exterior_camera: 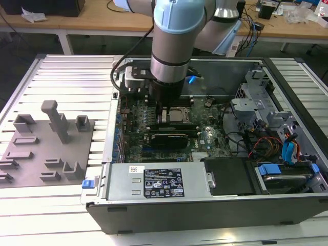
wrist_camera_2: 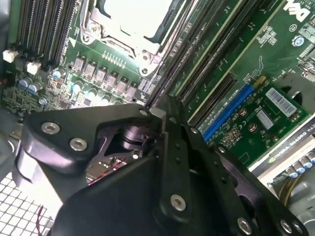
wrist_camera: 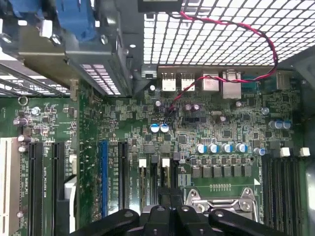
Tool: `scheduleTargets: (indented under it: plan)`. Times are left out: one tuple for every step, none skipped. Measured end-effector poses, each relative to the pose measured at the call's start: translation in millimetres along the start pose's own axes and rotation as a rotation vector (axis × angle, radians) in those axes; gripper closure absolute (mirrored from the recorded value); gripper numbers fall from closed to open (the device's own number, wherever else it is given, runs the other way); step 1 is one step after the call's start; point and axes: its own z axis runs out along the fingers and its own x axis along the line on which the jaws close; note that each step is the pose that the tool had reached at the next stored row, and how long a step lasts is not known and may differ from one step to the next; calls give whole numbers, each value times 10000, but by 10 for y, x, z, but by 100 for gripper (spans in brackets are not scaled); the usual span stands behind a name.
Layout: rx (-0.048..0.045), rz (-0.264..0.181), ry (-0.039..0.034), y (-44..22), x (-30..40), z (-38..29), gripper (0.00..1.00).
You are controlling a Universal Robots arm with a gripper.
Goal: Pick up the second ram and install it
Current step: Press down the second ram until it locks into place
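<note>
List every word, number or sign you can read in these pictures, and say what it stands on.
Power supply label, exterior view: too small to read.
Barcode sticker, second wrist view: too blurred to read.
White print on the motherboard, first wrist view: too small to read.

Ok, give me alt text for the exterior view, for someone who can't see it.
A robot arm reaches down into an open computer case, its claw low over the green motherboard beside the silver processor socket. A grey holder tray sits on the slatted table at the exterior view's left.
</note>
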Motion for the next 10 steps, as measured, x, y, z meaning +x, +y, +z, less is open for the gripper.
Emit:
scheduleTargets:
  plan:
    - [13,-2,-22,-1,-4,-16,89]
    - [6,-2,-8,4,-8,-119,89]
    - [7,-3,-11,-9,-10,-145,89]
    - [5,-2,-9,-62,-10,-155,89]
    - [-1,-1,-8,-125,-11,-160,89]
    - [-7,-1,-9,-198,-12,-166,89]
    - [-14,-1,-7,-268,-14,-174,89]
    - [-15,0,-8,-296,-14,-178,89]
    - [-13,-2,-10,-337,-16,-200,89]
    - [-14,-1,-8,-352,-20,-263,89]
